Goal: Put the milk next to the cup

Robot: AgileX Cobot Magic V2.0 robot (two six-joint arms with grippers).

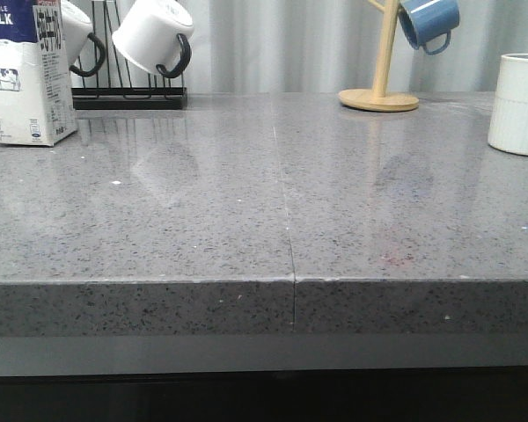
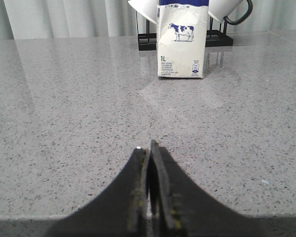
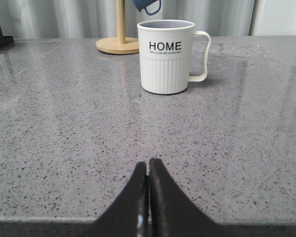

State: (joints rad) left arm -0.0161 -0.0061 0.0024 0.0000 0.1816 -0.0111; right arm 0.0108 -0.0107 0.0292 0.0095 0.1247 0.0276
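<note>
We face the milk (image 2: 181,42), well apart from the cup (image 3: 166,57), both tools clenched empty; left tool (image 2: 149,148) should open wide, grip low.

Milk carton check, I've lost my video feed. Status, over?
Left pincer and right pincer both shut, empty. Milk upright, far left; cup far right, wide apart. Mug rack and mug tree on the counter between them, at the back.

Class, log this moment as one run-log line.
milk: far left, untouched | cup: far right | left gripper: shut, empty | right gripper: shut, empty | placement: not started
</note>
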